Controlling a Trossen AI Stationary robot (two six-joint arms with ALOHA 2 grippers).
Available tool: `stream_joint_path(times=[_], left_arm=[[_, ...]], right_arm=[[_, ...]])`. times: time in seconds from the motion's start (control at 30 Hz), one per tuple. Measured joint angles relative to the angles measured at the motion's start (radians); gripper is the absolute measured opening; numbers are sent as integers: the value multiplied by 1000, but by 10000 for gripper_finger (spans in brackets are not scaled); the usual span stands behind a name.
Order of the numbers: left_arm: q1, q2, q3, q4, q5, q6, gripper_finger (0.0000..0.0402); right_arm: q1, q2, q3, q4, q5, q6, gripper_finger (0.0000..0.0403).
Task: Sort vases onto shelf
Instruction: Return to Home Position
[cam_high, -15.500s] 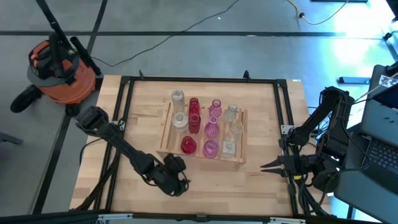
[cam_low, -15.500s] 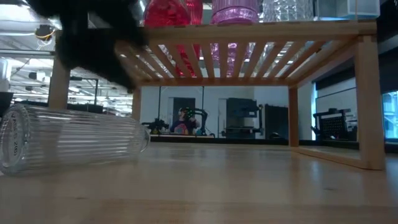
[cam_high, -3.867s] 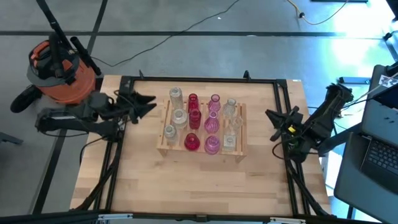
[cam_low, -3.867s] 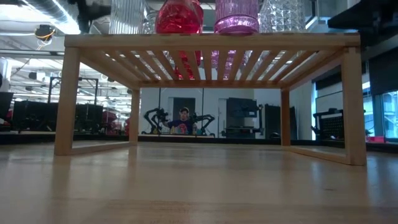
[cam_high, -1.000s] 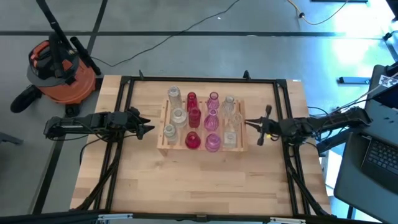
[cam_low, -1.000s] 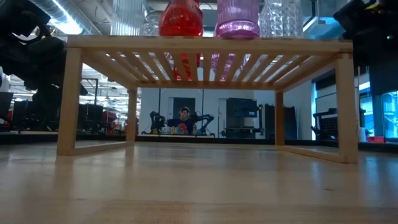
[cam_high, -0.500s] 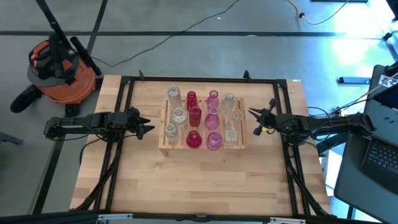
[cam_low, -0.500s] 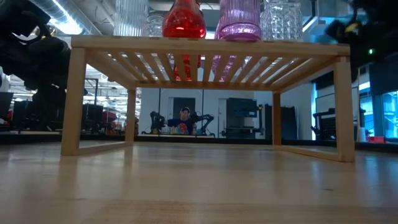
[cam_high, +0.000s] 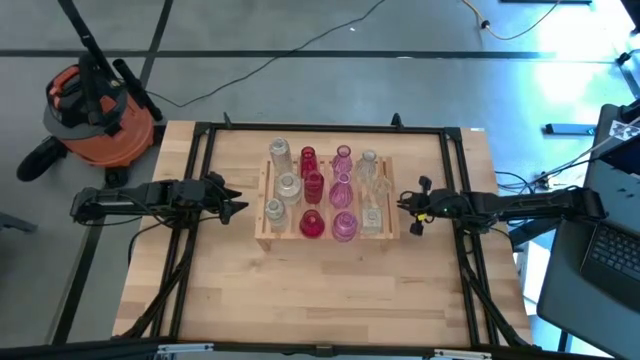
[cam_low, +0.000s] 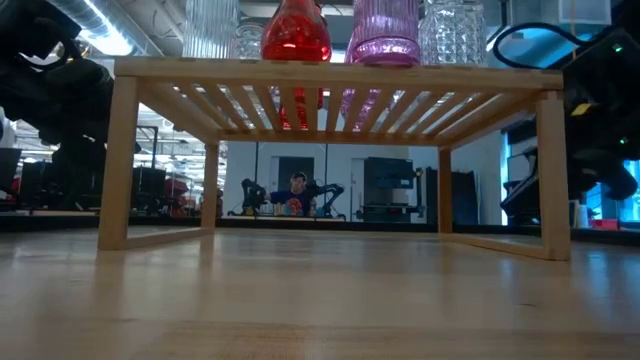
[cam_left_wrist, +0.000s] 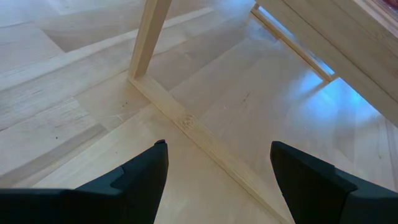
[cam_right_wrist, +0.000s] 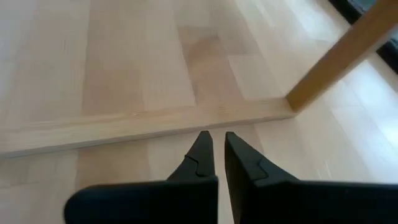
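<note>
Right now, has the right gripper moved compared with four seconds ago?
Yes. In the high view the right gripper has moved left, away from the table's right edge, and now sits just off the shelf's right side.

A pale slatted wooden shelf (cam_high: 262, 228) stands on its legs in the middle of the surface (cam_high: 300, 300). It carries about a dozen small glass vases (cam_high: 340, 190), all upright in four rows. The clear vases (cam_high: 288, 186) are on the left, then red vases (cam_high: 313, 187), pink vases (cam_high: 345, 225) and more clear ones along the right edge.
</note>
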Motion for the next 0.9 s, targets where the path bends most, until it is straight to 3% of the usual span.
stream_joint_path(times=[0.3, 0.9], left_arm=[[0, 0, 0, 0, 0, 0, 275], [0, 0, 0, 0, 0, 0, 275]], right_arm=[[0, -1, 0, 7, 90, -1, 0], [0, -1, 0, 5, 91, -1, 0]])
